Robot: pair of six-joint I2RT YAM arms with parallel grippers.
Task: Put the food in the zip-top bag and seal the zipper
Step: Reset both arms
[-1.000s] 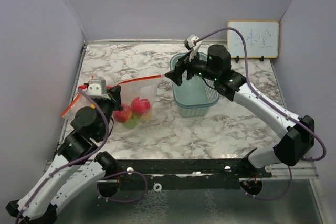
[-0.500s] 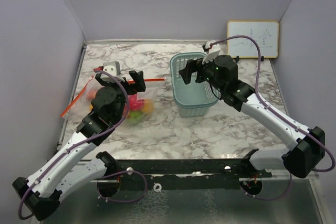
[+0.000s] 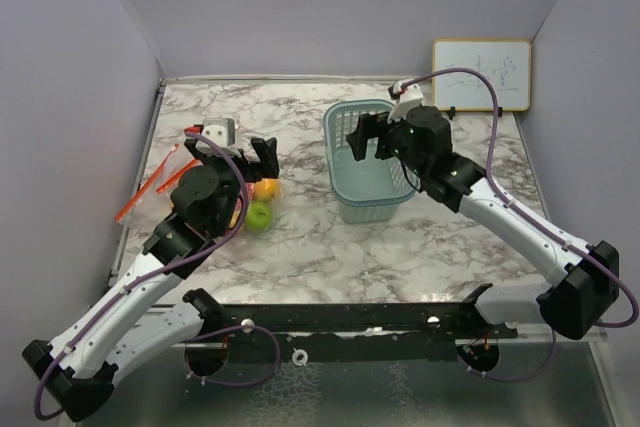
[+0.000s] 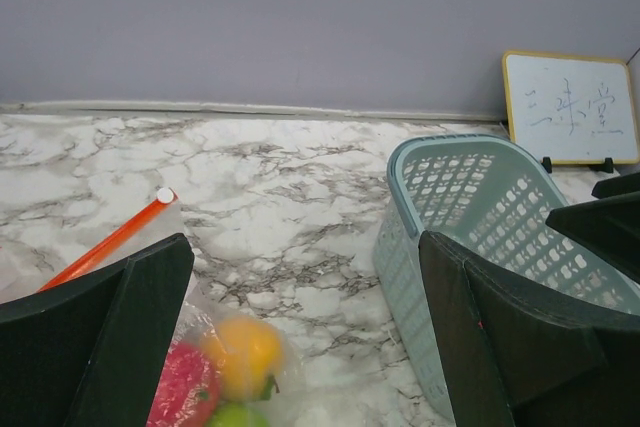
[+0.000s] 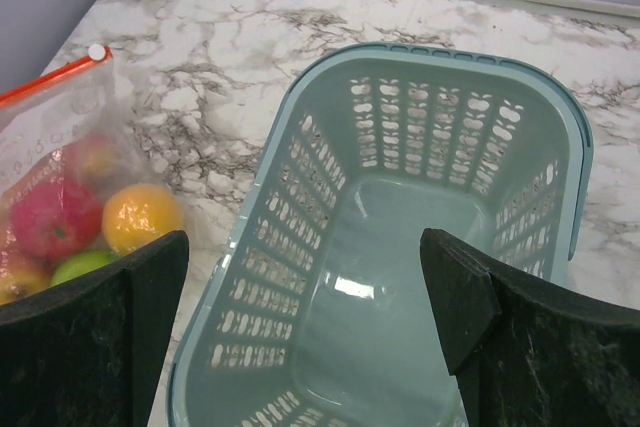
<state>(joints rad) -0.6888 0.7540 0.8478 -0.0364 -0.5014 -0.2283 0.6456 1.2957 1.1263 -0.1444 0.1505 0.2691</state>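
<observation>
Toy fruits [image 5: 140,217] in zip-top bag [image 5: 48,132], seal unclear, left fingers [image 4: 110,337] spread empty above it, right fingers [image 5: 90,347] spread empty over basket [image 5: 577,147]

From the top camera my left arm [image 3: 200,197] covers most of the zip-top bag [image 3: 150,187], so I can't tell whether its zipper [image 5: 50,75] is closed. On the left wrist view the fruits [image 4: 243,355] are cut off at the bottom edge, the red one partly behind a finger [image 4: 100,347] of my left gripper [image 4: 305,237]. The basket [image 5: 300,237] loses its near end in the right wrist view. The whiteboard [image 4: 570,107] writing is clearly visible in the left wrist view.
</observation>
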